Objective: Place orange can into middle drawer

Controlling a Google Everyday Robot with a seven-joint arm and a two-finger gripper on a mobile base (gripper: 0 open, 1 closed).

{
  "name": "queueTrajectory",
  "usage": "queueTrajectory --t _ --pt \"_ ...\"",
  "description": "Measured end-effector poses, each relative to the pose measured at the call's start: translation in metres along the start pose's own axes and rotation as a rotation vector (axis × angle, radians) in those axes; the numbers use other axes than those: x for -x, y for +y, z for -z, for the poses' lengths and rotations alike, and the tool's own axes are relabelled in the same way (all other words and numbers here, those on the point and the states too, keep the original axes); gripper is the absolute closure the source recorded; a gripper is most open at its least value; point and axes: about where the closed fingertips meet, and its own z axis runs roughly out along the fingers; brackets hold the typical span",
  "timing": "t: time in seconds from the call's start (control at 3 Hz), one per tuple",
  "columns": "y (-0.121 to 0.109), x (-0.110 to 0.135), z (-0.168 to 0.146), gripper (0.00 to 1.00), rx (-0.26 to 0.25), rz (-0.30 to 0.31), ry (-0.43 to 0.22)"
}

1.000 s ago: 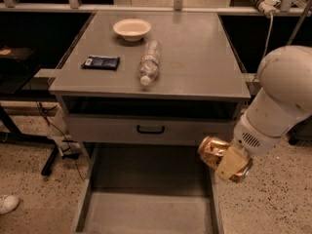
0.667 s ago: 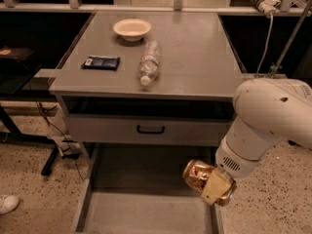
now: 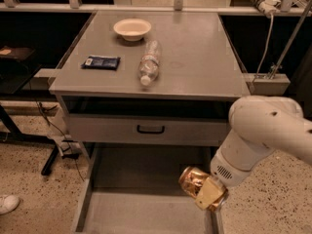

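The orange can (image 3: pixel 190 179) is dented, shiny orange-gold, and held tilted in my gripper (image 3: pixel 205 193), which is shut on it at the end of the white arm (image 3: pixel 258 135). The can hangs just above the right side of the middle drawer (image 3: pixel 136 211), a wide grey metal drawer pulled open at the bottom of the view. The drawer floor that shows is bare. The can is not touching the floor.
Above the open drawer is a closed grey drawer front with a black handle (image 3: pixel 150 129). On the cabinet top (image 3: pixel 200 57) lie a clear water bottle (image 3: pixel 148 62), a white bowl (image 3: pixel 132 29) and a blue packet (image 3: pixel 101 62). A white shoe (image 3: pixel 7 204) is on the floor at left.
My arm has moved down and to the left with the can, from beside the drawer's right edge to over its right side.
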Motion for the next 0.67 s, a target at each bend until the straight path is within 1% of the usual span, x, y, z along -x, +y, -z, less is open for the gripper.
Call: queueTrajectory --t 0.33,0.67 --pt "-0.008 0.018 -0.058 1.0 0.043 -0.083 -0.06" --pt "-0.019 0.038 -0.106 1.0 0.083 -0.142 -0.1"
